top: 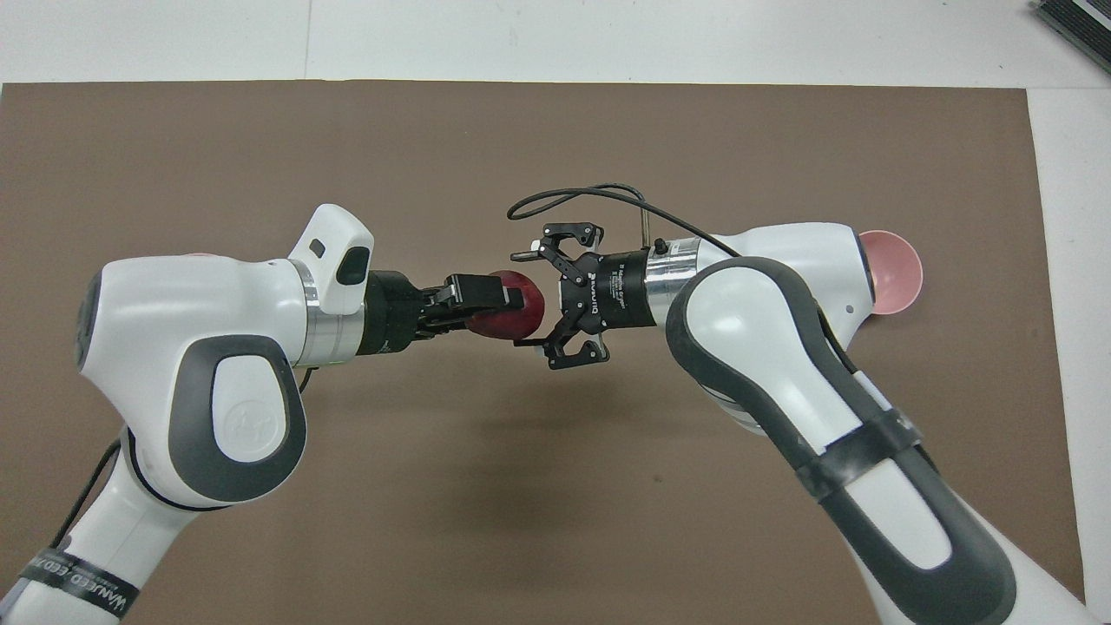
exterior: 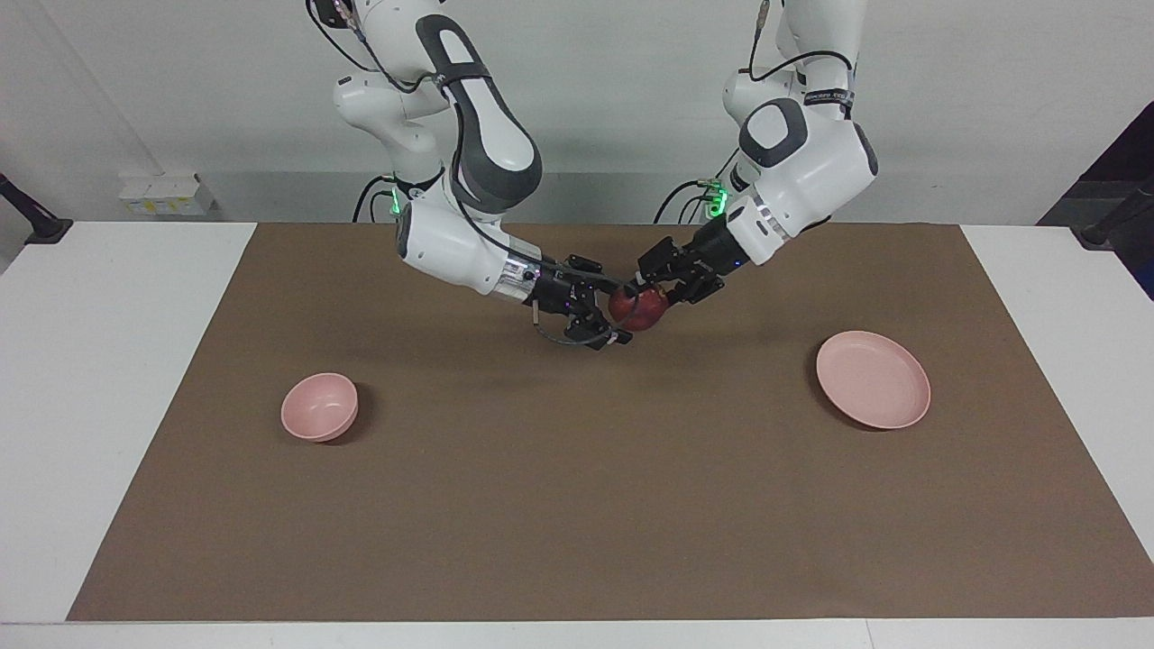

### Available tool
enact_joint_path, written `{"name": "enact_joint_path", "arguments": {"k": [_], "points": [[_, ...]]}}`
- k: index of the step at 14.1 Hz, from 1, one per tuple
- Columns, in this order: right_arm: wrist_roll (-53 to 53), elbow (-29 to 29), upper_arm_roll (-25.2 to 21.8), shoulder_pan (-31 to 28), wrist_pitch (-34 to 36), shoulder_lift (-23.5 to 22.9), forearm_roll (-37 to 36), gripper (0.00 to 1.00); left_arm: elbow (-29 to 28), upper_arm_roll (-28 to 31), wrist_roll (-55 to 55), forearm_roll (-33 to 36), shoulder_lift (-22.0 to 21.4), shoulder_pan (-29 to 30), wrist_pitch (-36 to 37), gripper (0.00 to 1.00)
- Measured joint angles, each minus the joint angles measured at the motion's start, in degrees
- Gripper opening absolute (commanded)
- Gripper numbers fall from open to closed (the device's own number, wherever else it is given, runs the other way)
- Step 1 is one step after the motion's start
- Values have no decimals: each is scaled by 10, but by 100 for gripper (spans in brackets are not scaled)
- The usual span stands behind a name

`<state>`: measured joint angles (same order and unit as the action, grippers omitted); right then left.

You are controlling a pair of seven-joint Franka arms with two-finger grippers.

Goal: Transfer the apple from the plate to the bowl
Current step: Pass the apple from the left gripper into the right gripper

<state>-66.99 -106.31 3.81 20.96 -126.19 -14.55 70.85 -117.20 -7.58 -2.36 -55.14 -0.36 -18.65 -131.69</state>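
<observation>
The dark red apple [exterior: 642,309] hangs in the air over the middle of the brown mat. My left gripper [exterior: 656,291] is shut on it, one finger lying across its top in the overhead view [top: 488,292]. My right gripper [exterior: 622,314] is open, its jaws spread wide on either side of the apple [top: 521,314], facing the left gripper. The pale pink plate [exterior: 873,379] lies bare toward the left arm's end and is almost wholly hidden under the left arm in the overhead view. The small pink bowl [exterior: 318,406] stands toward the right arm's end, partly hidden by the right arm in the overhead view [top: 896,273].
The brown mat [exterior: 577,505] covers most of the white table. A black cable [top: 573,195] loops off the right wrist. A white box [exterior: 164,194] sits against the wall off the mat.
</observation>
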Motion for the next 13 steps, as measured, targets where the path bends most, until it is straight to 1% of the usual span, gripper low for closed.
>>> {"name": "enact_joint_path", "arguments": {"k": [2, 3, 4, 5, 6, 8, 9, 10, 12, 13], "points": [[0, 0, 1, -1, 1, 0, 1, 100, 0, 1, -2, -1, 0, 0, 0, 0], [0, 1, 1, 0, 1, 0, 1, 93, 0, 1, -3, -1, 0, 0, 1, 0], [0, 1, 2, 0, 1, 0, 2, 62, 0, 1, -5, -1, 0, -1, 1, 0], [-4, 2, 2, 1, 2, 0, 2, 19, 0, 1, -8, -1, 0, -1, 0, 0], [-8, 3, 2, 1, 2, 0, 2, 0, 0, 1, -10, -1, 0, -1, -1, 0], [-10, 4, 2, 1, 3, 3, 2, 0, 3, 4, -12, -1, 0, 0, -3, 0], [-10, 5, 2, 0, 3, 3, 2, 0, 4, 4, -12, -1, 0, 0, -3, 16], [-10, 5, 2, 0, 3, 4, 2, 0, 5, 4, -12, -1, 0, 0, -3, 23], [-10, 5, 2, 0, 3, 4, 2, 0, 5, 4, -12, -1, 0, 0, -3, 51], [-10, 5, 2, 0, 3, 4, 2, 0, 5, 4, -13, -1, 0, 0, -3, 83]]}}
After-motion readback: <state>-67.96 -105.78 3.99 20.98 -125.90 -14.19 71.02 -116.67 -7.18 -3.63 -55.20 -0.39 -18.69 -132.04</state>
